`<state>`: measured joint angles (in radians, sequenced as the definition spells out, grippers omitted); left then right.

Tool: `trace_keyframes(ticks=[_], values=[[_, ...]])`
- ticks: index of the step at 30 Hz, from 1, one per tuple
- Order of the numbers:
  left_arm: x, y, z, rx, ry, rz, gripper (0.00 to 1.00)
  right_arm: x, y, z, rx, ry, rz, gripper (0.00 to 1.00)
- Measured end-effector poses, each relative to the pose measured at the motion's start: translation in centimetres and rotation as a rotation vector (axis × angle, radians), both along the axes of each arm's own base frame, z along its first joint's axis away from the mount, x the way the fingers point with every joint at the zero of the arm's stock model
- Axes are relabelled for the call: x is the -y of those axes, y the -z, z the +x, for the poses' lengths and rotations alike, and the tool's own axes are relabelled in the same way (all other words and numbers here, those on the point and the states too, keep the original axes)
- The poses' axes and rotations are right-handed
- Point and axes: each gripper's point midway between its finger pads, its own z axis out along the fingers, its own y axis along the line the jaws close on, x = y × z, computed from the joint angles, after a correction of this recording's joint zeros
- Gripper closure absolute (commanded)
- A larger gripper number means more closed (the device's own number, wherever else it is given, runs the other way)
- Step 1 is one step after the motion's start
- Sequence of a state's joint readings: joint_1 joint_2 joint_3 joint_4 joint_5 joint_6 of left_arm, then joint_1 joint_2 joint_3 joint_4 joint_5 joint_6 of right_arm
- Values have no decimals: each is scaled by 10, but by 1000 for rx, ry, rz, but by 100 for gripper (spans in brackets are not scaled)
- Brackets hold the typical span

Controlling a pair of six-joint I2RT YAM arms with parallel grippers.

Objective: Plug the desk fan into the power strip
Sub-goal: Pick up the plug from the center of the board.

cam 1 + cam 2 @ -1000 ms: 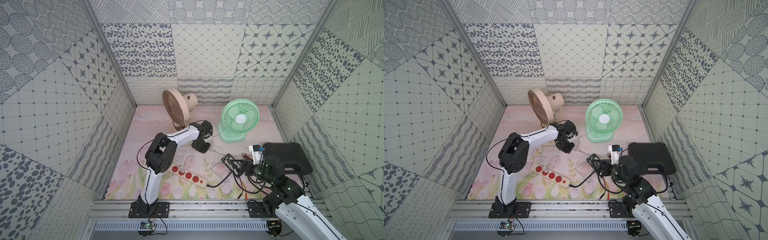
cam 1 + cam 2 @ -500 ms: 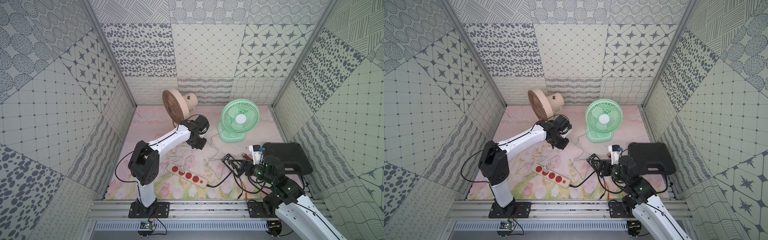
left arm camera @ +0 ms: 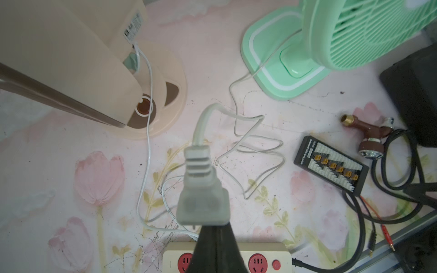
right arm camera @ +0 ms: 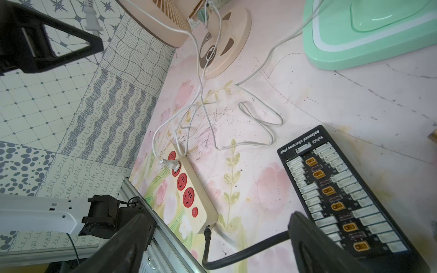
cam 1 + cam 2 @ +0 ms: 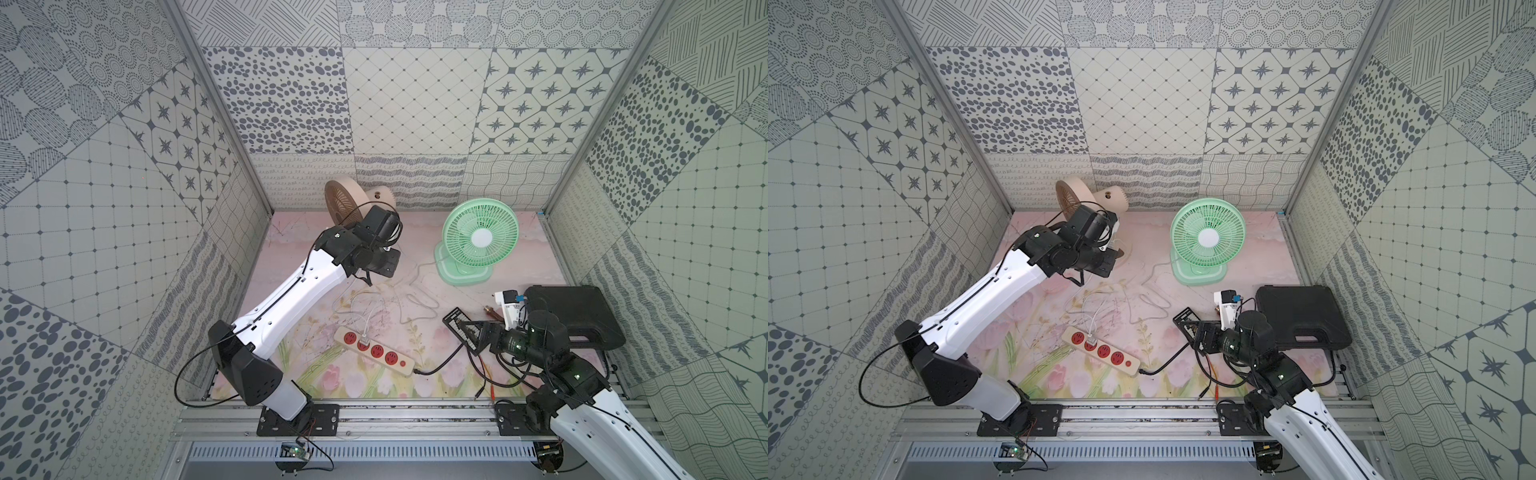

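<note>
The green desk fan [image 5: 480, 237] [image 5: 1208, 237] stands at the back right, its thin white cord looping over the mat. That cord ends in a grey plug [image 3: 203, 196], and my left gripper [image 3: 214, 227] is shut on it, held in the air above the mat near the beige fan. The plug [image 4: 91, 22] hangs from the same gripper in the right wrist view. The cream power strip [image 5: 374, 351] [image 5: 1100, 351] [image 4: 189, 186] lies at the front centre with a white plug in its second red socket. My right gripper [image 4: 220, 227] [image 5: 478, 336] is open and well above the table, over the black connector board.
A beige fan [image 5: 345, 203] stands at the back left, its white cord running to the strip. A black connector board [image 5: 461, 328] [image 4: 343, 201] lies by the right gripper. A black case [image 5: 577, 311], a brown fitting [image 3: 364, 132] and black cables crowd the right side.
My left arm has swung up and back to the left toward the beige fan, carrying the plug. The right arm has not moved.
</note>
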<state>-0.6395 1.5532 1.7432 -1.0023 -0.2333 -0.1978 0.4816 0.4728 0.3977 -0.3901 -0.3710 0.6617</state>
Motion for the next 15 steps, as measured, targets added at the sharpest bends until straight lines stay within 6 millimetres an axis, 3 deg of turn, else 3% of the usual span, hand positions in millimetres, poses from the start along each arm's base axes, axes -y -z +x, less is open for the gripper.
trace_keyframes(ticks=[3,7,10,15], values=[[-3,-29,-5,65,-1,-52,100,-6,2,2,-26,-19,14,3],[-6,-46,-20,108,22,-123,100,-14,2,5,-60,-40,45,3],[-5,-40,-33,101,57,-167,100,-22,-9,8,-64,-63,80,3],[5,-12,-51,37,128,-218,100,-37,-42,15,-30,-125,137,8]])
